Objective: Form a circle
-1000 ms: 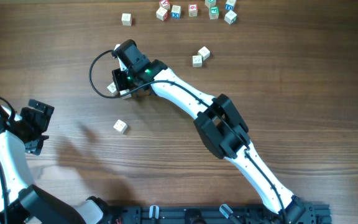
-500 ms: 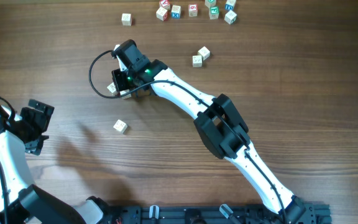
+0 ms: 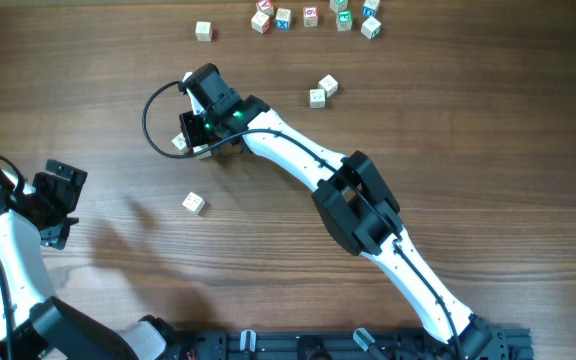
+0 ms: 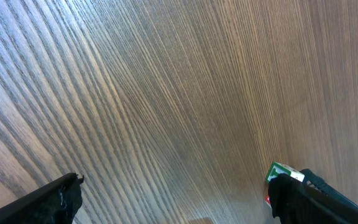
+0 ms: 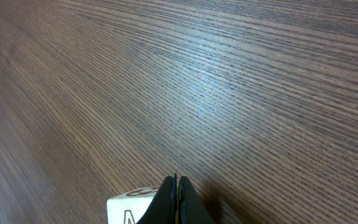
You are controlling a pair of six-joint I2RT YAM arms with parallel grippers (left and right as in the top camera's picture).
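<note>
The circle is only a tight clump of pale wooden cubes left of the table's middle, mostly hidden beneath the right gripper. Its fingers are pressed together with nothing between them, one cube just beside the tips. The left gripper hangs spread wide near the left edge.

Wood table, sm. cubes scattered, pair mid
</note>
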